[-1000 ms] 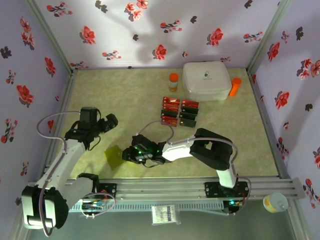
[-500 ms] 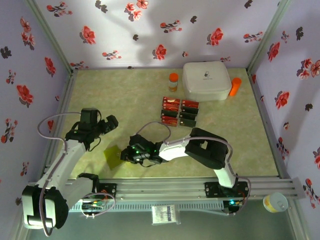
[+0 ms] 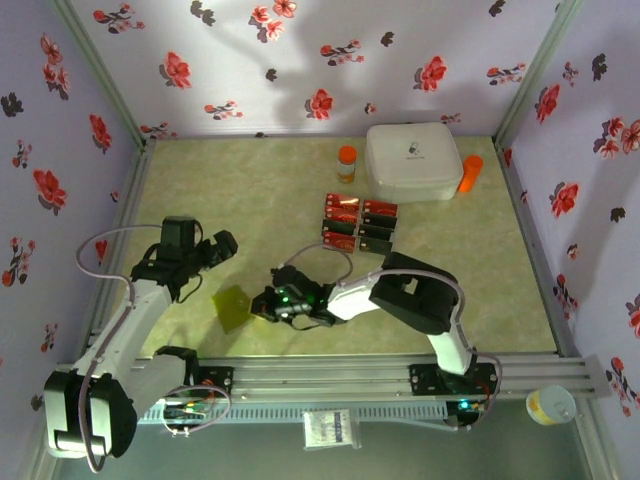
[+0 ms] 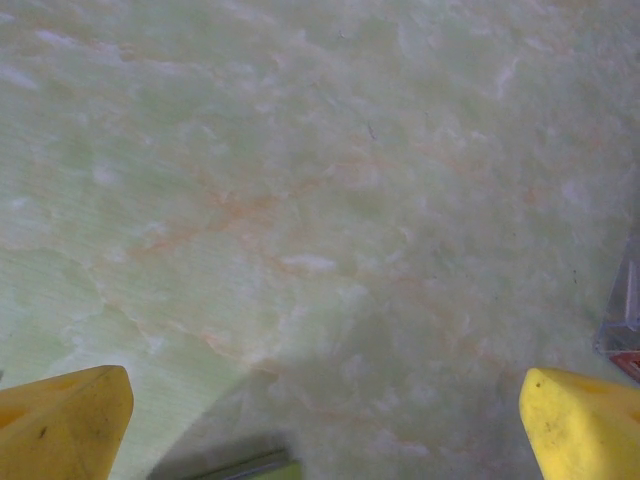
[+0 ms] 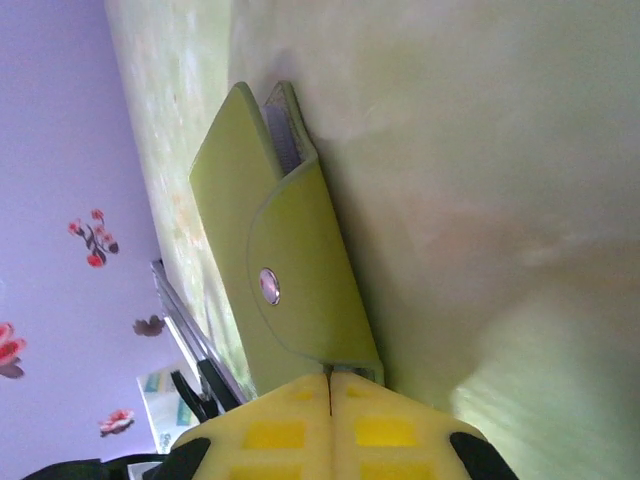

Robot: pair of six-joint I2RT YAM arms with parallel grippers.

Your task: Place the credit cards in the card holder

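Now, on the top view, I see the right gripper (image 3: 264, 305) below the middle of the frame, its fingers pressed together on the near edge of the card holder (image 3: 232, 306). On the right wrist view the holder (image 5: 290, 270) stands tilted on the table, its flap with a round snap facing the camera. Pale sleeve edges show at its far end.

The left gripper (image 3: 215, 248) hangs to the upper left of the holder with its jaws wide apart, holding nothing.

The credit cards (image 3: 358, 222) lie on the table (image 3: 250, 190) in two columns, with red and black in both. They are above the centre of the frame, just below the white box (image 3: 413, 160), whose lid is closed.
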